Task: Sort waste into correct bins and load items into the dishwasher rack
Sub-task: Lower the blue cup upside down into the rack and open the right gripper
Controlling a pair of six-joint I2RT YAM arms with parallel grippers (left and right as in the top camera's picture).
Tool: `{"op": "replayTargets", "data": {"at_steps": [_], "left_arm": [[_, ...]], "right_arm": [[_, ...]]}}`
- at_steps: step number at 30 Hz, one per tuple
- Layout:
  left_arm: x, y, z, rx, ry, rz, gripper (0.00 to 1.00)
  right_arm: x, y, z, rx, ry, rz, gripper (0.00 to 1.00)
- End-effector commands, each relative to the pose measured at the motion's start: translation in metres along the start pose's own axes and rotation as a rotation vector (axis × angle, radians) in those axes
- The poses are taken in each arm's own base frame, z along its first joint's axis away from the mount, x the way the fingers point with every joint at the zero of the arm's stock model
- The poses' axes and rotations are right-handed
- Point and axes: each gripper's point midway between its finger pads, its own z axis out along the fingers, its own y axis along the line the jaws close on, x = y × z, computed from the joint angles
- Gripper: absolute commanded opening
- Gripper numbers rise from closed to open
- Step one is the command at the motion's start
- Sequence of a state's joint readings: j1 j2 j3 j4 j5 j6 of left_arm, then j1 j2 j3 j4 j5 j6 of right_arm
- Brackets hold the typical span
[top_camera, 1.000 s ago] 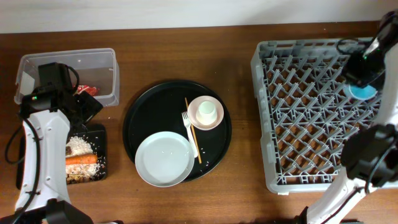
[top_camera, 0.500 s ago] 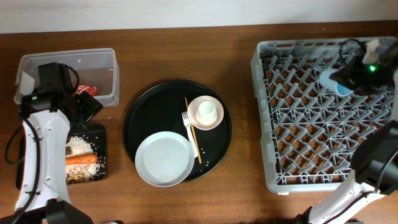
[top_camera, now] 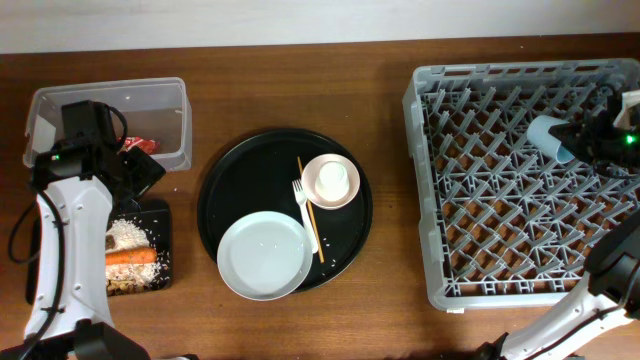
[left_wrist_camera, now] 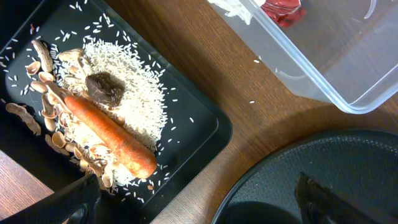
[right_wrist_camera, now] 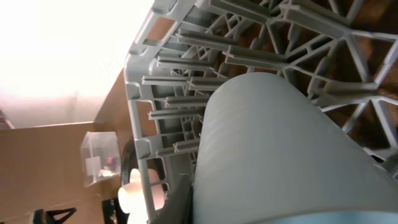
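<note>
My right gripper (top_camera: pixel 570 140) is shut on the light blue cup (top_camera: pixel 549 134), holding it tilted on its side over the far right of the grey dishwasher rack (top_camera: pixel 480 200). The cup fills the right wrist view (right_wrist_camera: pixel 280 143). My left gripper (top_camera: pixel 140 172) is open and empty, with its fingers (left_wrist_camera: pixel 68 199) over the far right corner of the black tray bin (left_wrist_camera: pixel 208 121). That bin holds rice (left_wrist_camera: pixel 134 93), a carrot (left_wrist_camera: pixel 109 134) and brown scraps (left_wrist_camera: pixel 104 87). The clear tub (top_camera: pixel 110 95) holds the red wrapper (left_wrist_camera: pixel 283 11) and white tissue (left_wrist_camera: pixel 233 7).
The round black serving tray (top_camera: pixel 225 190) in the middle carries the white plate (top_camera: pixel 265 255), the pink bowl (top_camera: pixel 312 188) with the cream cup (top_camera: pixel 333 178) in it, the fork (top_camera: pixel 300 200) and the chopsticks (top_camera: pixel 312 222). The rack's pegs stand upright all round the blue cup.
My right gripper has swung the blue cup from upright at the rack's right side to tilted on its side, a little further left and back. The left arm has not moved.
</note>
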State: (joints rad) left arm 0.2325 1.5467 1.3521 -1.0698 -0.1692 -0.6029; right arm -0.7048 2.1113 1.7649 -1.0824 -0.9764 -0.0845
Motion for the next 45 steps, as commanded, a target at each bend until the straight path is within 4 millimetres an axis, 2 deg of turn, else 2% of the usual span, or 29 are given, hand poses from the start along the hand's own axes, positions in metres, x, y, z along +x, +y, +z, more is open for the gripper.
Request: {"op": "replayTargets", "data": {"at_steps": [1,5,13,20,22,27,31,32,33,34,39,42,45], "left_arm": [[-0.003,0.001,-0.001,-0.003,-0.006,-0.015,0.99],[-0.003,0.001,-0.001,-0.003,-0.006,-0.015,0.99],[-0.003,0.001,-0.001,-0.003,-0.006,-0.015,0.99],[-0.003,0.001,-0.001,-0.002,-0.006,-0.015,0.99],[-0.003,0.001,-0.001,-0.003,-0.006,-0.015,0.99],[-0.003,0.001,-0.001,-0.003,-0.006,-0.015,0.99],[-0.003,0.001,-0.001,-0.003,-0.006,-0.015,0.99],[-0.003,0.001,-0.001,-0.002,-0.006,-0.015,0.99],[-0.003,0.001,-0.001,-0.002,-0.005,-0.015,0.99],[-0.003,0.001,-0.001,-0.002,-0.006,-0.015,0.99],[-0.003,0.001,-0.001,-0.002,-0.006,-0.015,0.99],[-0.003,0.001,-0.001,-0.003,-0.006,-0.015,0.99],[-0.003,0.001,-0.001,-0.002,-0.006,-0.015,0.99]], "right_arm": [[0.009,-0.009,0.024,-0.086,0.050,-0.017,0.07],[0.004,0.017,0.021,-0.246,0.020,-0.065,0.07],[0.002,0.031,0.022,-0.315,0.007,-0.095,0.07],[-0.008,0.055,-0.002,-0.511,-0.057,-0.081,0.07],[-0.010,0.055,-0.004,-0.518,-0.068,-0.095,0.07],[-0.009,0.050,0.009,-0.466,-0.049,-0.130,0.10],[-0.006,0.032,0.025,-0.370,-0.020,-0.136,0.16],[-0.006,0.025,0.028,-0.347,-0.013,-0.129,0.23],[-0.005,0.022,0.029,-0.338,-0.011,-0.125,0.36],[-0.005,0.018,0.031,-0.320,-0.005,-0.106,0.42],[-0.007,-0.006,0.033,-0.174,0.011,-0.026,0.41],[-0.011,-0.017,0.022,-0.092,-0.002,0.020,0.33],[-0.011,-0.043,0.011,0.124,-0.006,0.078,0.28]]}}
